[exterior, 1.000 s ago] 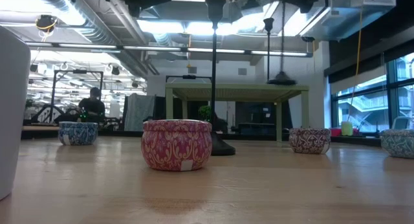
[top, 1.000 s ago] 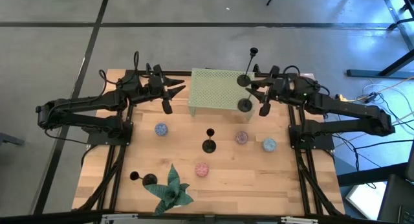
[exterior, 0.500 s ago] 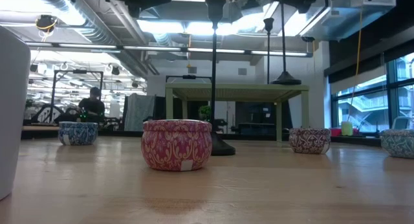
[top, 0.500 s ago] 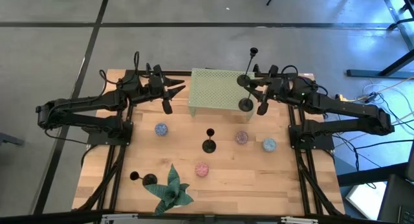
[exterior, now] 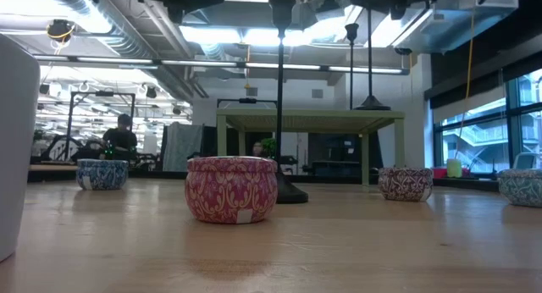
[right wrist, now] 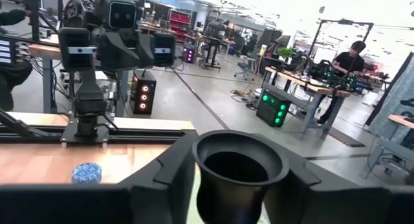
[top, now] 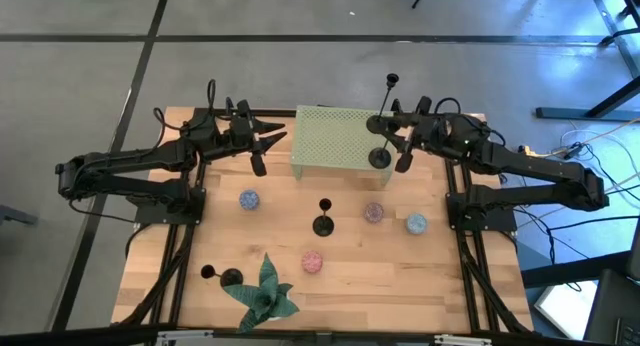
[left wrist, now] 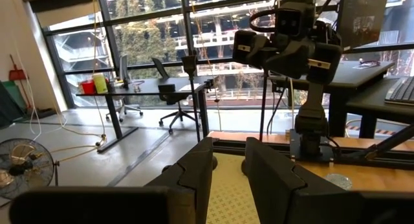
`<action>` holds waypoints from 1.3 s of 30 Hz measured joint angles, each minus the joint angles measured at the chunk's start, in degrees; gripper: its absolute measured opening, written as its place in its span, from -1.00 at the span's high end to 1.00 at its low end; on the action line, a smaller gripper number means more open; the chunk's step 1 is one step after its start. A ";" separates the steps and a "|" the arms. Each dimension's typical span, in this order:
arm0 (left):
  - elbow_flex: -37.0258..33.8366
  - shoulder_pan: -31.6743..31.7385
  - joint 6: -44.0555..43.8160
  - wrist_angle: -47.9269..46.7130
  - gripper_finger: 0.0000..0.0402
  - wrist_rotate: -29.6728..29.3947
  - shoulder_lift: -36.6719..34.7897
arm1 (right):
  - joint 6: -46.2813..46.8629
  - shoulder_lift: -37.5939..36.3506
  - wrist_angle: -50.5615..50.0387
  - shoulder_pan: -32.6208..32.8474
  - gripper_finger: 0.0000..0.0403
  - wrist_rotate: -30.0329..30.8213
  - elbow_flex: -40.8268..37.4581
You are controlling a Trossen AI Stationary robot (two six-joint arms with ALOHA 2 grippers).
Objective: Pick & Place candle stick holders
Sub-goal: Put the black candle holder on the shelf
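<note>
Candlesticks are standing at several spots around the green mesh stand, the raised perforated platform at the far middle of the wooden table. Nearest the front edge, well in front of the stand and to its left, a short holder is sitting just beside the green star-shaped plant. A pink tin is lying closer to the stand, and just beyond it a tall holder is standing on the table, directly in front of the stand. A blue tin is resting in front of the stand's left end, while a mauve tin and a pale blue tin are lying in front of its right end. At the stand's right front corner, the right gripper is letting go of a holder near its top cup, its fingers opening either side of the cup in the wrist view, with the base resting on the platform. Another holder is standing on the stand's right rear corner. Off the stand's left end, the left gripper is hovering with its fingers a narrow gap apart, holding nothing.
</note>
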 joint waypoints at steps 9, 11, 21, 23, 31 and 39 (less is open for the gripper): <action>0.00 -0.01 0.01 -0.01 0.56 -0.01 0.00 | -0.26 0.00 0.75 -0.31 -0.11 0.02 0.00; 0.00 0.00 0.01 -0.02 0.56 -0.01 0.00 | -0.75 0.00 1.73 -0.31 -0.16 0.02 0.00; 0.00 0.02 0.02 -0.17 0.56 -0.01 0.00 | -6.16 -0.02 9.36 -0.29 -0.23 0.02 0.00; 0.00 0.00 0.02 -0.17 0.56 -0.01 0.00 | -6.27 -0.03 10.93 -0.31 -0.23 0.02 0.00; 0.00 0.01 0.01 -1.10 0.56 0.56 0.00 | -6.14 -3.20 10.56 0.93 -0.23 -5.99 1.22; 0.00 -1.15 0.00 -2.29 0.56 7.48 0.00 | -1.89 -7.63 -11.99 10.03 -0.16 -11.60 6.76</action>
